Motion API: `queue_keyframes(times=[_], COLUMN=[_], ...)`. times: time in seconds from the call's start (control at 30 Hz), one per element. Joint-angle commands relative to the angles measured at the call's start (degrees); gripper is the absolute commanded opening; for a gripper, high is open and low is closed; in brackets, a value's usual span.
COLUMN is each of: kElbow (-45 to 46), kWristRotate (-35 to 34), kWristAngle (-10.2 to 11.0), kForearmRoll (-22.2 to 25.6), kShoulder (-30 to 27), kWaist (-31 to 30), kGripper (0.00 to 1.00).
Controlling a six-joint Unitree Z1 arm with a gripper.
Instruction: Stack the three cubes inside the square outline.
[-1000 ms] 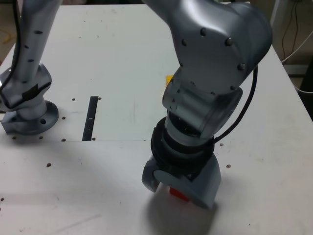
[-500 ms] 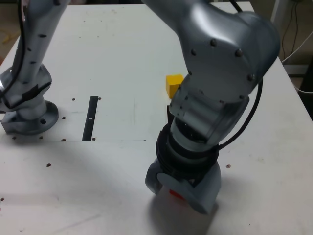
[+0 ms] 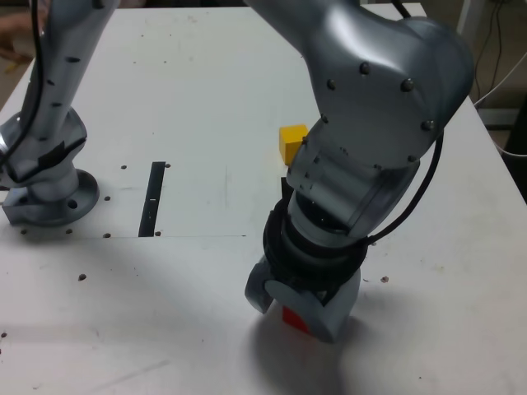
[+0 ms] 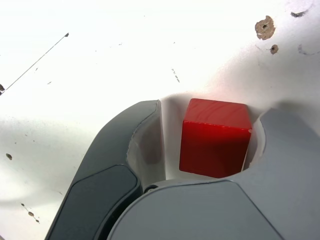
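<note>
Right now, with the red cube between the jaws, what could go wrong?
The red cube sits off-centre in the gripper, a gap on one side, so closing may push or twist it. The arm hides the ground near the yellow cube; a corner of the outline shows, but no green cube.

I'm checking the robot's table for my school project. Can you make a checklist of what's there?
Surface: white table, with small holes and scuffs.
Job's things: red cube between the hand's fingers; yellow cube on the table; green cube not seen; square outline mostly hidden by the arm.
Clutter: thin black strip.
Grippers: hand around the red cube, a gap showing on one side.
Cables: black cable along the arm.
Surroundings: cables past the table's edge, exterior view's right.
</note>
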Motion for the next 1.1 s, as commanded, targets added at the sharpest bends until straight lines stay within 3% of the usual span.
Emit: queue_keyframes(times=[0.0, 0.77, 1.07], kElbow=[-0.2, -3.2, -4.5], kWristRotate=[0.3, 0.8, 0.6], kWristAngle=[0.2, -0.1, -0.5], kForearmRoll=[0.2, 0.1, 1.1], kShoulder=[0.2, 0.6, 0.6], kWaist=[0.2, 0.2, 0.7], kGripper=[0.57, 0.22, 0.19])
